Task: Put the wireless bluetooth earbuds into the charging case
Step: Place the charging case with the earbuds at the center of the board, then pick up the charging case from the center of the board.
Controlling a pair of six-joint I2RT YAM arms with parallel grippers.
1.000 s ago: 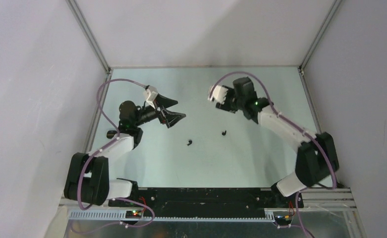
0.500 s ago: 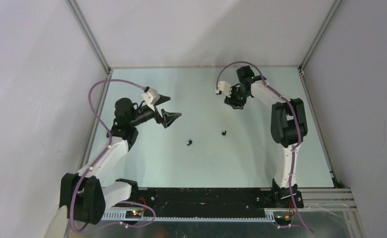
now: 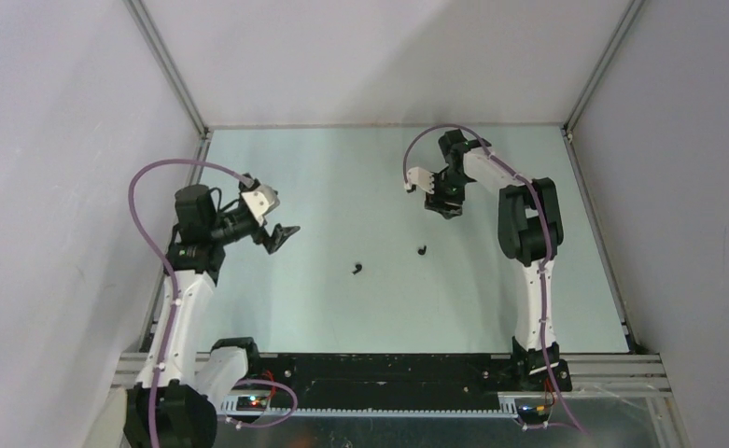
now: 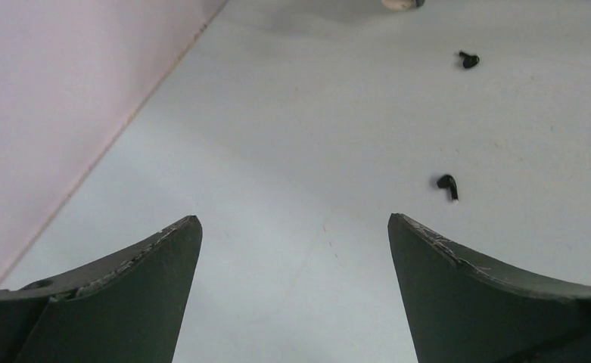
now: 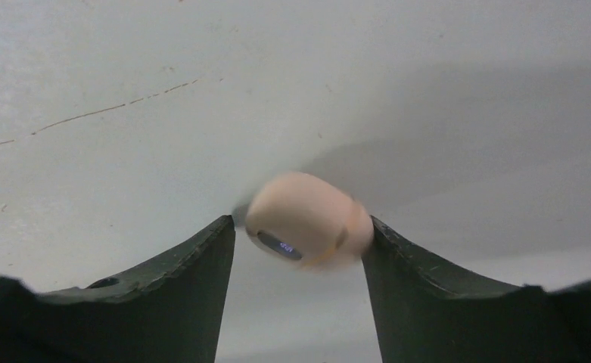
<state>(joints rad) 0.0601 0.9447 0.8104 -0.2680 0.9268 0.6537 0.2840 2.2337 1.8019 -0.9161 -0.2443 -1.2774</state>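
Earbuds (image 3: 357,270) unmoved, left end effector (image 3: 286,236) withdrawn leftward

The surface (image 3: 342,187) is a pale mint green, marked by a few faint thin scratches. The two earbuds (image 3: 357,270) on it are black, and one shows a tiny white tip. The charging case (image 5: 307,221) is peach-cream with a small dark strip lit blue. The left hand (image 4: 294,227) and right hand (image 5: 300,227) have charcoal fingers (image 4: 125,302), scuffed pale along the edges. The arms (image 3: 538,289) are white and black, the cables (image 3: 133,198) purple, the walls (image 3: 62,140) pale lilac-grey.
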